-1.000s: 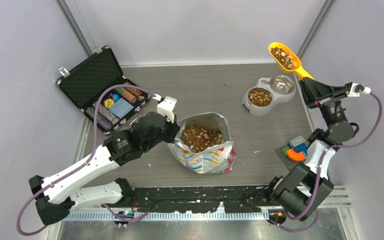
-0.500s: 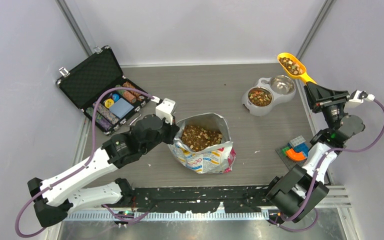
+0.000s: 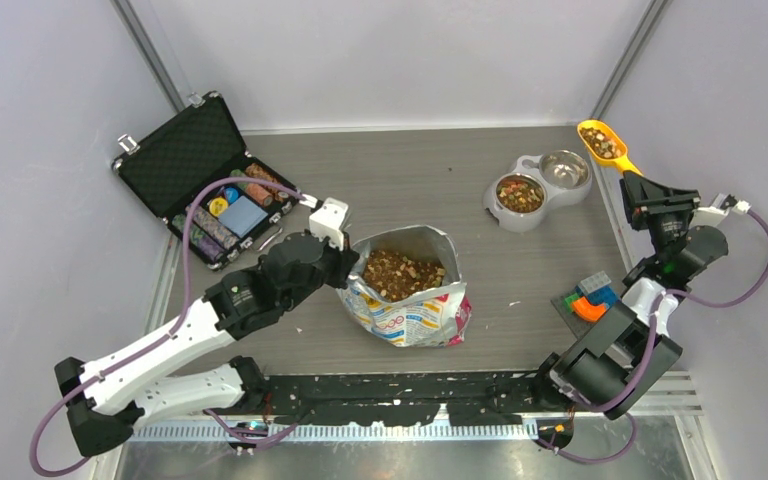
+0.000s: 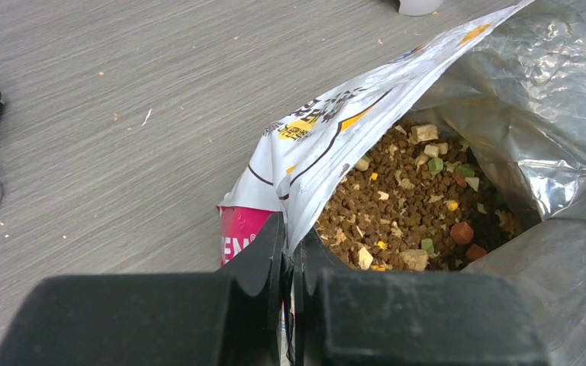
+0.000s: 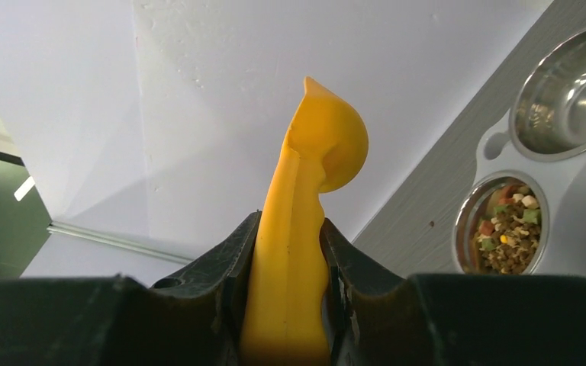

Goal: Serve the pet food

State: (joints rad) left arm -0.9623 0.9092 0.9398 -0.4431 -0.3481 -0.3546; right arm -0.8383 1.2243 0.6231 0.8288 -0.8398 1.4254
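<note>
Pet food [image 3: 400,272] fills the open printed foil bag [image 3: 412,316] at the table's middle; the left wrist view shows the same pet food [image 4: 420,213] inside the bag [image 4: 328,130]. My left gripper [image 3: 350,266] [image 4: 291,232] is shut on the bag's left rim. My right gripper [image 3: 632,180] [image 5: 290,223] is shut on the handle of a yellow scoop [image 3: 605,143] [image 5: 305,191]. The scoop carries pet food and hovers right of the double bowl [image 3: 538,190]. The bowl's left dish [image 3: 520,193] [image 5: 507,229] holds pet food. Its right dish [image 3: 564,168] [image 5: 572,95] is bare steel.
An open black case of poker chips [image 3: 210,190] lies at the far left of the table. Coloured toy bricks [image 3: 588,298] sit by the right edge near my right arm. White walls close in behind and on the right, near the scoop.
My right arm has carried the loaded scoop to the right and a little nearer, away from the far edge behind the bowls. The left gripper and the bag have stayed put.
</note>
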